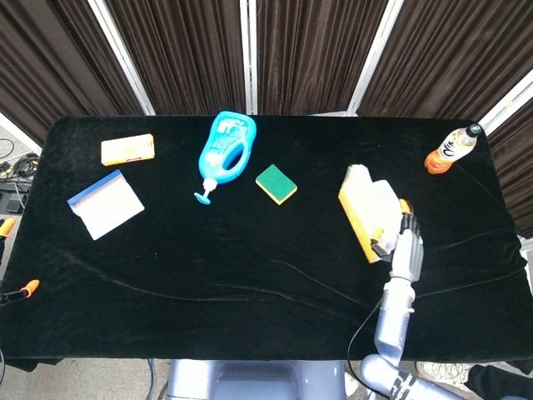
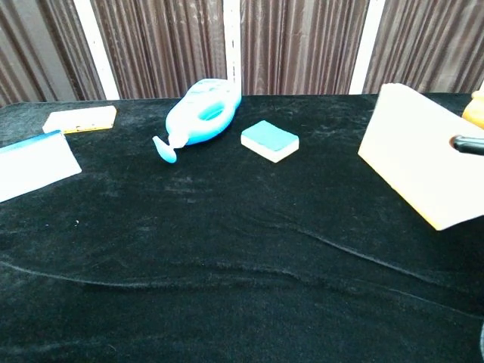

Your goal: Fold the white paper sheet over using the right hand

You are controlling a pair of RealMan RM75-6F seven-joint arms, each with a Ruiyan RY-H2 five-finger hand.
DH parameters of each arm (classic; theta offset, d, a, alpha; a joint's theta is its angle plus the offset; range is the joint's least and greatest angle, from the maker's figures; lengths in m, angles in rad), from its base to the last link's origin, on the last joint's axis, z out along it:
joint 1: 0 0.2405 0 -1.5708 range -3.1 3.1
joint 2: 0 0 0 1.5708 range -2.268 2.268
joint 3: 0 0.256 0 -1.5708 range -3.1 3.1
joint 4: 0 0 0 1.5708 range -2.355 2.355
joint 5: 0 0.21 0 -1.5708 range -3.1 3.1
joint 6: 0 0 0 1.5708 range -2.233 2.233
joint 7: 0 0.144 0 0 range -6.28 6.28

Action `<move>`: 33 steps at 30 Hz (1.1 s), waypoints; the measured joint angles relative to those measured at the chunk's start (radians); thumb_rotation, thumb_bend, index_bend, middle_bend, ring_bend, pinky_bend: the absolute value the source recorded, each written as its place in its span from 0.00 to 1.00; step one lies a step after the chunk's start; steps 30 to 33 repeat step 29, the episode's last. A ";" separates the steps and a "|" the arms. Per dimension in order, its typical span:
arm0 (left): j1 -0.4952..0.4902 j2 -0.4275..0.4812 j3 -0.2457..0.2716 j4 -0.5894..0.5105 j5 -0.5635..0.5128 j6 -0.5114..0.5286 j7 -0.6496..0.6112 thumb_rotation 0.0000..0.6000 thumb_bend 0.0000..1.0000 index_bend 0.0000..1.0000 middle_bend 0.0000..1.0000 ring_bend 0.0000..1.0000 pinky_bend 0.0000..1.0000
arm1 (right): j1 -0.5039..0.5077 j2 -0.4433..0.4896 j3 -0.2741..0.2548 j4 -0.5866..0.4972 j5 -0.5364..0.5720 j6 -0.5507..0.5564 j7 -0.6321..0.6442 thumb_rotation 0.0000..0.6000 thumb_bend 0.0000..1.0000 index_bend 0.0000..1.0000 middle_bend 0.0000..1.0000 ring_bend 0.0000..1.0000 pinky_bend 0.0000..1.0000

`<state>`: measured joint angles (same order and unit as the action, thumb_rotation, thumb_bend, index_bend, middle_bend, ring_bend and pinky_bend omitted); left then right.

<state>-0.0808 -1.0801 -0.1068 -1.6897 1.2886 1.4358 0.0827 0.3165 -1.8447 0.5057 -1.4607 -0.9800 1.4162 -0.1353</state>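
The white paper sheet [image 1: 369, 208] is on the right side of the black table. Its left half stands lifted and swung over to the right, so its shaded, yellowish underside faces the cameras. In the chest view the raised flap [image 2: 420, 155] fills the right edge. My right hand [image 1: 405, 246] reaches in from the table's near side, just right of the sheet, and grips its near edge. Only a dark fingertip [image 2: 469, 144] of it shows in the chest view. The left hand's fingertips appear only at the left edge of the head view.
A green sponge [image 1: 276, 183] lies left of the sheet, with a blue bottle [image 1: 226, 154] beyond it. An orange drink bottle [image 1: 450, 150] stands at the far right. At the far left lie a yellow box [image 1: 127, 149] and a blue-edged white pad [image 1: 106, 203].
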 measured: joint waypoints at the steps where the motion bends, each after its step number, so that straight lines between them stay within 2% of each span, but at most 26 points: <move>1: 0.000 0.000 0.000 0.000 0.000 0.000 0.001 1.00 0.17 0.00 0.00 0.00 0.00 | 0.000 0.002 0.004 0.005 0.004 0.002 -0.006 1.00 0.53 0.00 0.00 0.00 0.00; 6: -0.001 -0.003 0.002 -0.003 0.008 0.003 0.005 1.00 0.17 0.00 0.00 0.00 0.00 | 0.003 0.010 0.005 0.043 0.014 0.008 -0.025 1.00 0.50 0.00 0.00 0.00 0.00; 10: -0.001 -0.003 0.003 -0.001 0.012 0.004 0.005 1.00 0.17 0.00 0.00 0.00 0.00 | -0.007 0.036 -0.020 0.030 -0.024 0.012 0.001 1.00 0.40 0.00 0.00 0.00 0.00; 15: -0.002 -0.004 0.010 0.009 0.028 0.004 0.007 1.00 0.17 0.00 0.00 0.00 0.00 | -0.035 0.140 -0.112 -0.028 -0.120 -0.014 0.026 1.00 0.22 0.00 0.00 0.00 0.00; 18: -0.004 -0.009 0.016 0.018 0.042 0.005 0.023 1.00 0.17 0.00 0.00 0.00 0.00 | -0.051 0.240 -0.177 -0.072 -0.190 -0.051 0.043 1.00 0.18 0.00 0.00 0.00 0.00; 23: -0.005 -0.018 0.030 0.033 0.072 0.013 0.041 1.00 0.16 0.00 0.00 0.00 0.00 | -0.077 0.356 -0.276 -0.089 -0.369 -0.048 0.051 1.00 0.17 0.00 0.00 0.00 0.00; 27: -0.002 -0.023 0.035 0.039 0.081 0.020 0.043 1.00 0.16 0.00 0.00 0.00 0.00 | -0.107 0.449 -0.363 -0.093 -0.493 -0.012 0.009 1.00 0.17 0.00 0.00 0.00 0.00; 29: -0.001 -0.025 0.037 0.041 0.086 0.023 0.045 1.00 0.16 0.00 0.00 0.00 0.00 | -0.122 0.476 -0.384 -0.102 -0.519 0.010 -0.009 1.00 0.17 0.00 0.00 0.00 0.00; 33: -0.001 -0.025 0.037 0.041 0.086 0.023 0.045 1.00 0.16 0.00 0.00 0.00 0.00 | -0.122 0.476 -0.384 -0.102 -0.519 0.010 -0.009 1.00 0.17 0.00 0.00 0.00 0.00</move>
